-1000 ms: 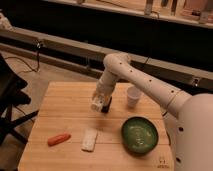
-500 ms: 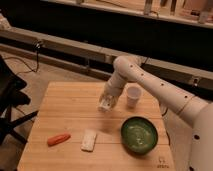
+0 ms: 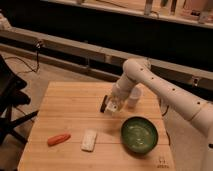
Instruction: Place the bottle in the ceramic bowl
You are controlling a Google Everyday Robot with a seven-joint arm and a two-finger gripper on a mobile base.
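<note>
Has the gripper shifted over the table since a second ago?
Yes. The gripper, carrying the bottle, has moved sideways toward the white cup, ending nearer the ceramic bowl.

Mottled green bowl (image 3: 139, 135) near whitish hand (image 3: 111, 104)

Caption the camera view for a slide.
Pincer holds the bottle above the wooden table, not yet over the ceramic bowl.

End effector (image 3: 112, 105) above table (image 3: 70, 102) (blurred), arm (image 3: 170, 95) cropped
</note>
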